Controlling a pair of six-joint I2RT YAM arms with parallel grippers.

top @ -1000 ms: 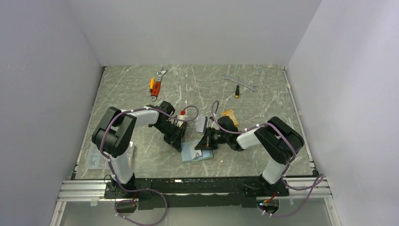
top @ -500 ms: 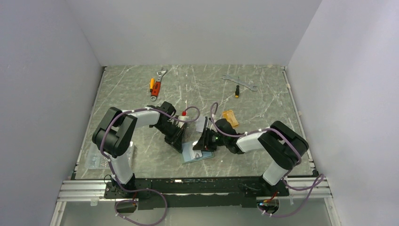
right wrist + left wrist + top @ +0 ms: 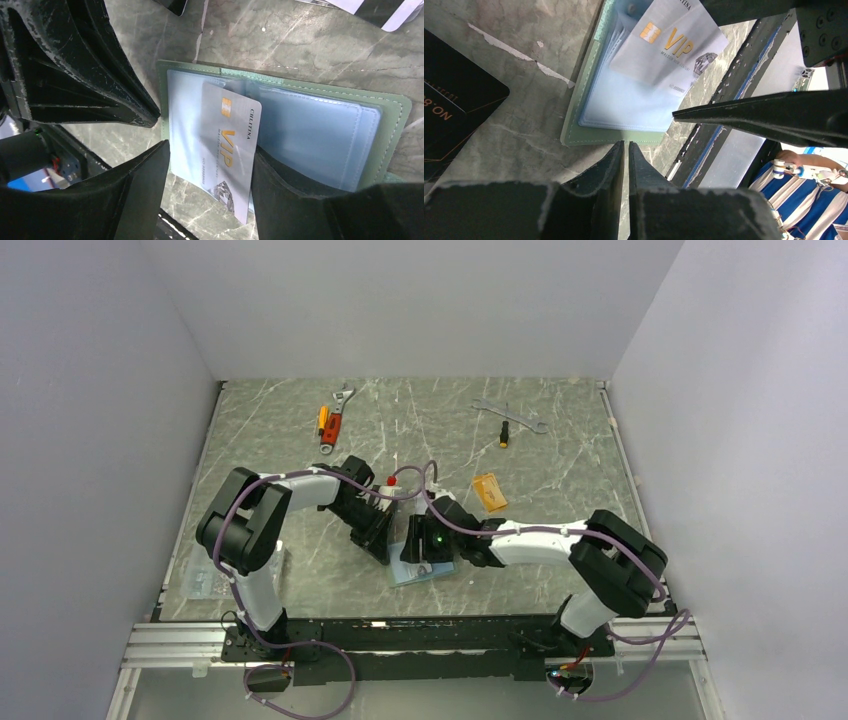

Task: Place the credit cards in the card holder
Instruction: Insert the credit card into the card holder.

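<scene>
The card holder [image 3: 432,574] lies open on the table, sage-green rim [image 3: 391,131] around pale blue sleeves. A silver VIP credit card [image 3: 231,142] sticks partway out of a sleeve, slanting over the holder's edge; the left wrist view shows this card [image 3: 669,45] too. My right gripper [image 3: 210,150] is open, one finger on each side of the card, the left finger clear of it. My left gripper [image 3: 626,145] is shut, its tips at the holder's green edge [image 3: 589,134]. A black card [image 3: 454,112] lies beside it. An orange card [image 3: 488,490] lies further back.
An orange-handled wrench [image 3: 333,420], a silver wrench [image 3: 508,412] and a small screwdriver [image 3: 505,435] lie at the back. A striped silver card [image 3: 390,10] lies beyond the holder. A clear plastic piece [image 3: 205,580] sits at the front left. The two grippers are close together.
My right gripper has opened from shut and turned in place above the holder, leaving the silver card in the sleeve. The left arm has stayed put.
</scene>
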